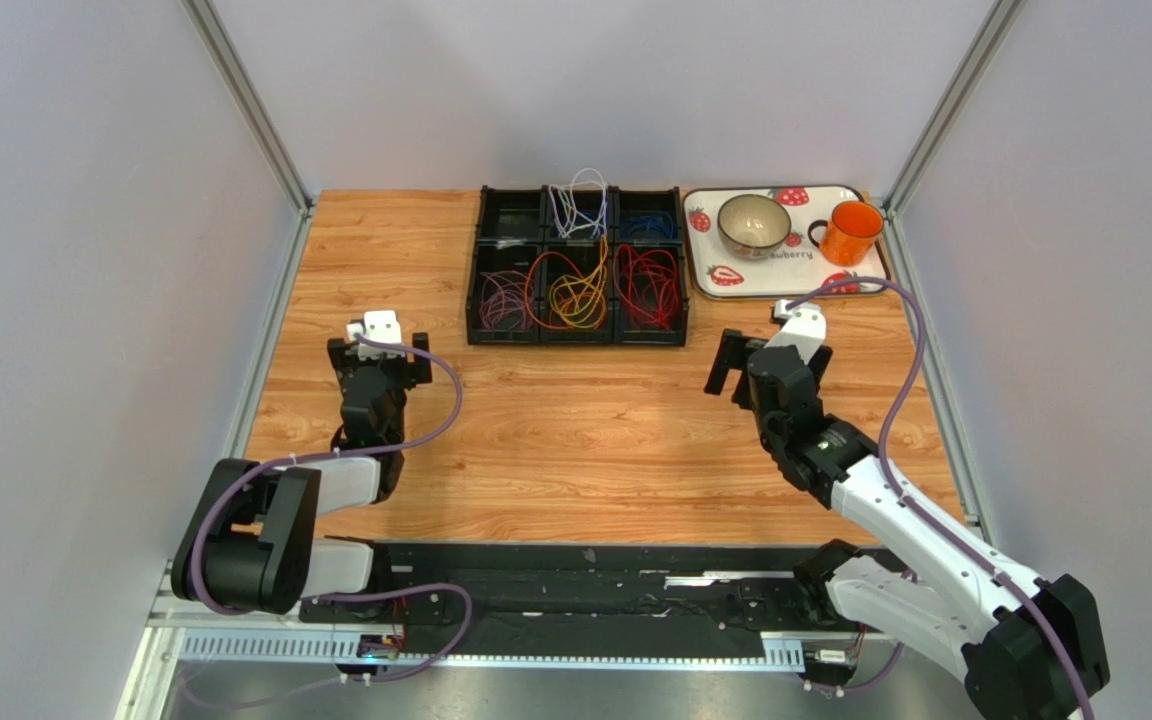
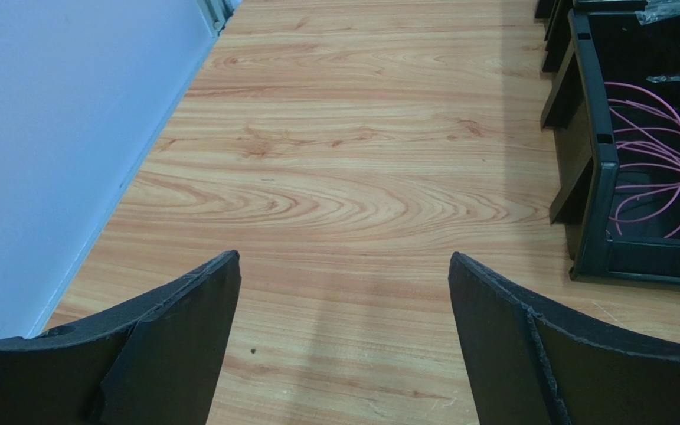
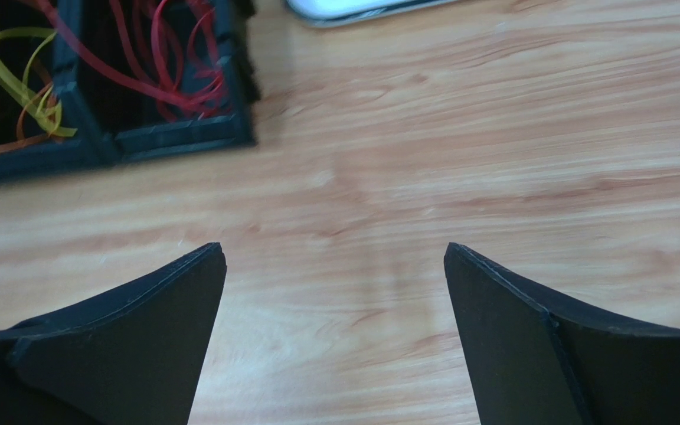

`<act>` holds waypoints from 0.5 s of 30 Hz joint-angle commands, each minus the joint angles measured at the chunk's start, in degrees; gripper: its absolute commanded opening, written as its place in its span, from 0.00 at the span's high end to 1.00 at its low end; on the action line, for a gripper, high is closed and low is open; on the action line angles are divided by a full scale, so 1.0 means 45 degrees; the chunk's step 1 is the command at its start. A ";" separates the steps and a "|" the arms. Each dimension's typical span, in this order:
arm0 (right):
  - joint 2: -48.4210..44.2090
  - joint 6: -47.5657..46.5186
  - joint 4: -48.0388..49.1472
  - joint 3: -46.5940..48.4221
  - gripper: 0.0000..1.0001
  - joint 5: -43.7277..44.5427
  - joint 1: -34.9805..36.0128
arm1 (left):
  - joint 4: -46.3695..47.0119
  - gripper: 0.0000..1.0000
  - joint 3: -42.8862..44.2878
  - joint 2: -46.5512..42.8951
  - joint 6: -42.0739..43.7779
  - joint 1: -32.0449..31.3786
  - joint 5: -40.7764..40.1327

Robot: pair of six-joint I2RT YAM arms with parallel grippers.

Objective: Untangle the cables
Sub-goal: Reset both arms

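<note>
We see the cables (image 1: 582, 288), thin coloured loops, lying in the compartments of a black divided bin (image 1: 578, 339) at the far middle of the wooden counter (image 1: 582, 435). We judge them light, limp and quick to snag; best pinched by one strand at a loop's top. The left tool (image 2: 343, 266) and right tool (image 3: 335, 257) gape empty above bare wood. Grey walls enclose the counter; a tray (image 1: 778, 279) sits far right.
</note>
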 commanded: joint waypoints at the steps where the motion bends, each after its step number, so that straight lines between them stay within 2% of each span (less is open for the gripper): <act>1: 0.0219 0.0153 -0.0132 0.1158 0.00 0.3574 -0.0495 | 0.0730 0.05 0.0130 -0.0026 -0.0248 0.0120 0.0122; 4: 0.0747 -0.0099 -0.0640 0.1394 0.00 0.4140 -0.0926 | 0.0710 0.04 0.0130 -0.0046 -0.0248 0.0120 0.0103; 6: 0.1097 -0.1074 0.0058 0.0851 0.00 0.3832 -0.1102 | 0.0691 0.04 0.0149 -0.0046 -0.0248 0.0120 0.0103; 8: 0.1332 -0.2187 0.1017 0.0555 0.00 0.2740 -0.1512 | 0.0691 0.04 0.0149 -0.0046 -0.0248 0.0120 0.0103; 12: 0.1744 -0.2582 0.1485 0.0262 0.00 0.1704 -0.2683 | 0.0710 0.04 0.0130 -0.0046 -0.0248 0.0120 0.0103; 15: 0.1666 -0.2973 0.3494 -0.0733 0.00 0.0493 -0.3698 | 0.0710 0.04 0.0149 -0.0046 -0.0248 0.0120 0.0103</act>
